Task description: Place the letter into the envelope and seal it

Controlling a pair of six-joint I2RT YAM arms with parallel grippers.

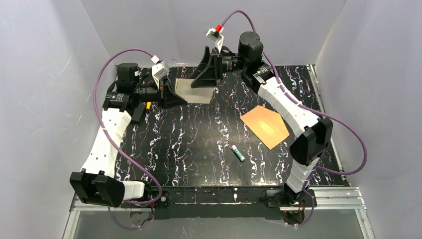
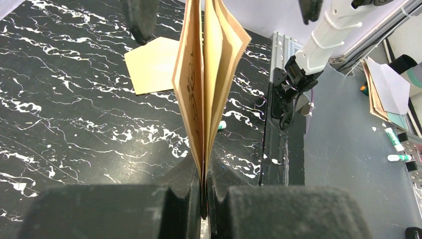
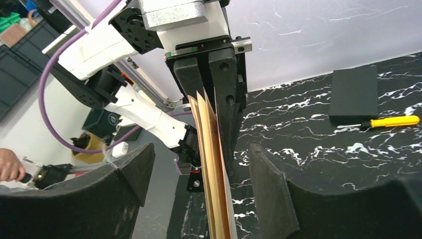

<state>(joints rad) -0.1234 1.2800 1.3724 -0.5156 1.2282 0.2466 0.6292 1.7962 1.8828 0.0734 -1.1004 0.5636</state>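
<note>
- The left gripper (image 2: 204, 181) is clamped tight on 1 edge of the folded letter (image 2: 211, 74), holding it over the far part of the table (image 1: 189, 149).
- The letter's leaves fan apart a little away from the pinch; at least 3 show in the left wrist view.
- The right gripper (image 3: 203, 149) has its 2 fingers (image 3: 127, 184) spread wide, 1 on each side of the letter, with a gap showing on both sides.
- The envelope (image 1: 265, 125) lies flat on the right side of the table, well apart from the letter and close to the right arm.
- A white tube (image 1: 237, 152) with a green cap lies near the envelope.
- A yellow screwdriver (image 3: 393, 121) lies just beside a black box (image 3: 354, 94).
</note>
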